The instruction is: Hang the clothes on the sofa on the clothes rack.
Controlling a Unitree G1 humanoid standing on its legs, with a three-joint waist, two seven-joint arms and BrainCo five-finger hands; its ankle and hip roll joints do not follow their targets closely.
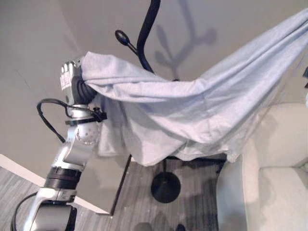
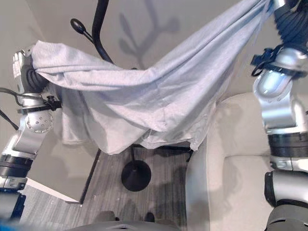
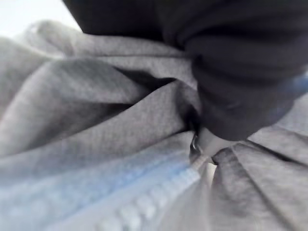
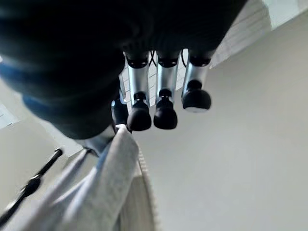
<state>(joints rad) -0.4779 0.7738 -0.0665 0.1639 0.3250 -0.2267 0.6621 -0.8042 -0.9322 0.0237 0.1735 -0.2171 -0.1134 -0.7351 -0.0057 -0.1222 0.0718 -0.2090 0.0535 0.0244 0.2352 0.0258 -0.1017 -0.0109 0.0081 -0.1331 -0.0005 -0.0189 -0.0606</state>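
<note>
Spanning both hands, grey garment (image 2: 159,96) hides black rack (image 2: 98,29), sofa (image 2: 231,159) beside.

Plain grey wall (image 1: 38,57), grey striped carpet floor (image 1: 134,192), white skirting board (image 1: 19,171) along the wall's foot

Lt grey garment (image 1: 192,108) stretched midair, sagging before black rack (image 1: 144,38).

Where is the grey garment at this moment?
The grey garment hangs stretched between the left hand and the right hand, in front of the black clothes rack, beside the sofa.
</note>
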